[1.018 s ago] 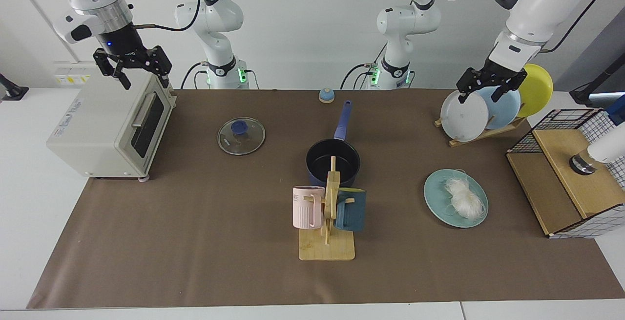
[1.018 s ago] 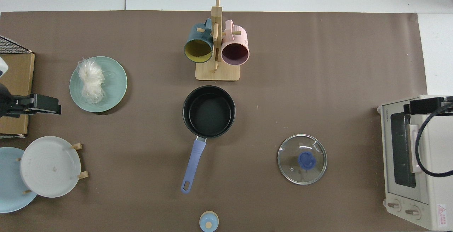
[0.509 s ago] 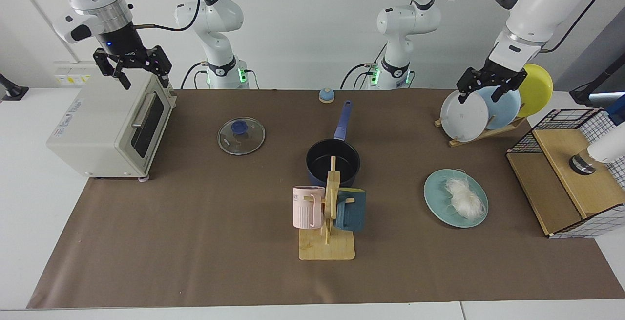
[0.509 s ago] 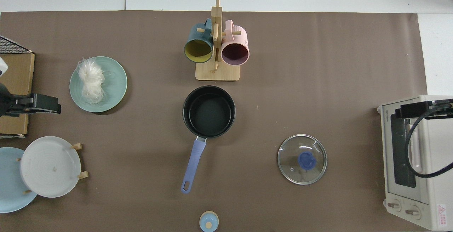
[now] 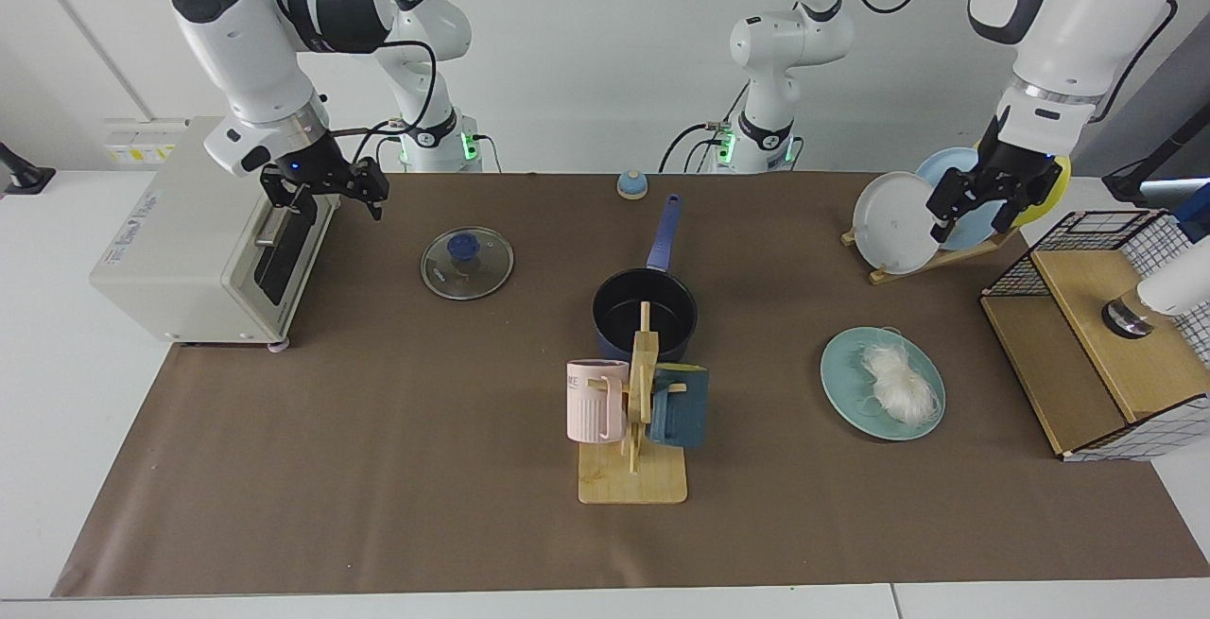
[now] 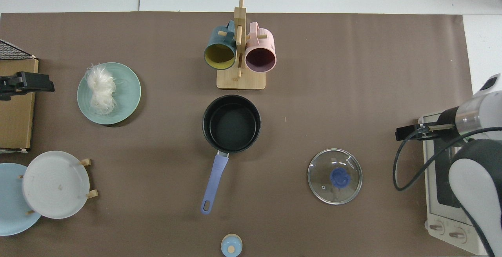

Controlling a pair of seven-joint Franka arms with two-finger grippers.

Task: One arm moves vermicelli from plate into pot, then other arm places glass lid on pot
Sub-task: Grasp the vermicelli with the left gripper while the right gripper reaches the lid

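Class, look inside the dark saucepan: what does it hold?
Nothing: the top view shows the saucepan's bare black bottom. In the facing view the wooden mug rack covers its near wall. The vermicelli lies on the teal plate.

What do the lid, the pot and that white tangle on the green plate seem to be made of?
The glass lid looks like clear glass in a metal rim: the brown table cover shows through it. Its knob looks like blue plastic. The pot seems to be dark coated metal with a matte black inside. The vermicelli looks like thin, translucent white noodle strands, probably dry.
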